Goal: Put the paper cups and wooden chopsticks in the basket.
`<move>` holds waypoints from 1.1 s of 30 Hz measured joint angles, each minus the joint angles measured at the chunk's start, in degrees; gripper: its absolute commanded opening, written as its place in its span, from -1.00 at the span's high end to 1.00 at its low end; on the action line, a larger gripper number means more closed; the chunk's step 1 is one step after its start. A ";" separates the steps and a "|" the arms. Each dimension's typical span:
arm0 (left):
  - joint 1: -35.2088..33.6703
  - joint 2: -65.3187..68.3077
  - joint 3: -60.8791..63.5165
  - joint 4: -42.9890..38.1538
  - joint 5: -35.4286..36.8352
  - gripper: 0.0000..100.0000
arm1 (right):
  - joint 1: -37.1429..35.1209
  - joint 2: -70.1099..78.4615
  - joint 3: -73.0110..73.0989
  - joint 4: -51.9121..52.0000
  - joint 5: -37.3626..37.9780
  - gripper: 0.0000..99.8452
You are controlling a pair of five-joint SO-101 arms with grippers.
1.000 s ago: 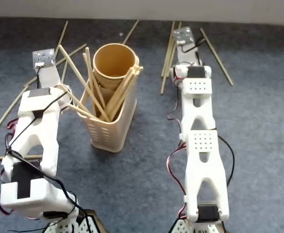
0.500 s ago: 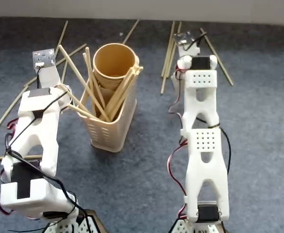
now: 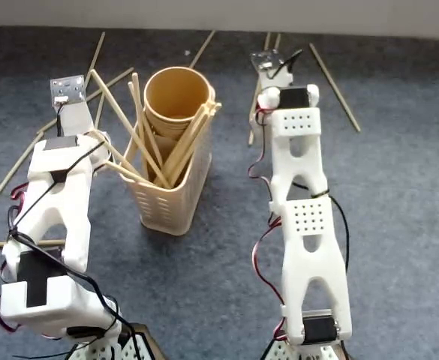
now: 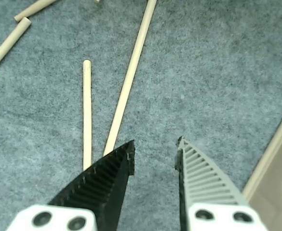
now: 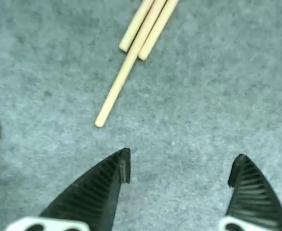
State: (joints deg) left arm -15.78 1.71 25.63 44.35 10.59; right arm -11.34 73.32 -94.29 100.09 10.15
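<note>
Wooden chopsticks (image 5: 131,53) lie bunched beyond the spread, empty right pincer (image 5: 181,166), so a grab may catch several and drop one short of the basket (image 3: 175,210).

cups (image 3: 175,97) perhaps stacked in basket (image 3: 166,206), chopsticks (image 3: 334,87) around

This looks like a robotics test bench, though lab or hobby room I can't say. The left arm (image 3: 54,202) and right arm (image 3: 303,217) are bare white plastic shells trailing loose red and black wires (image 3: 261,247). They stand on grey-blue carpet (image 3: 399,187) below a pale wall (image 3: 219,13).
</note>
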 measured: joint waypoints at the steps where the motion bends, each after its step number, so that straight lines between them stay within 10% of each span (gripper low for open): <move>1: 0.00 0.00 0.00 -0.53 0.00 0.65 | 0.09 0.00 0.00 0.00 -0.09 0.37; 17: 0.00 0.00 0.35 -1.67 0.00 0.65 | 0.62 -29.19 2.29 0.00 -5.98 0.37; 26: 0.00 0.00 0.35 -1.67 0.00 0.65 | -13.98 -67.78 50.20 -0.62 -7.91 0.37; 33: 0.00 0.00 0.35 -1.67 0.00 0.65 | -16.79 -102.68 99.16 -29.10 -7.56 0.37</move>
State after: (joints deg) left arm -15.78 1.71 25.98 42.68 10.59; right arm -28.13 -29.36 4.88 70.99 2.59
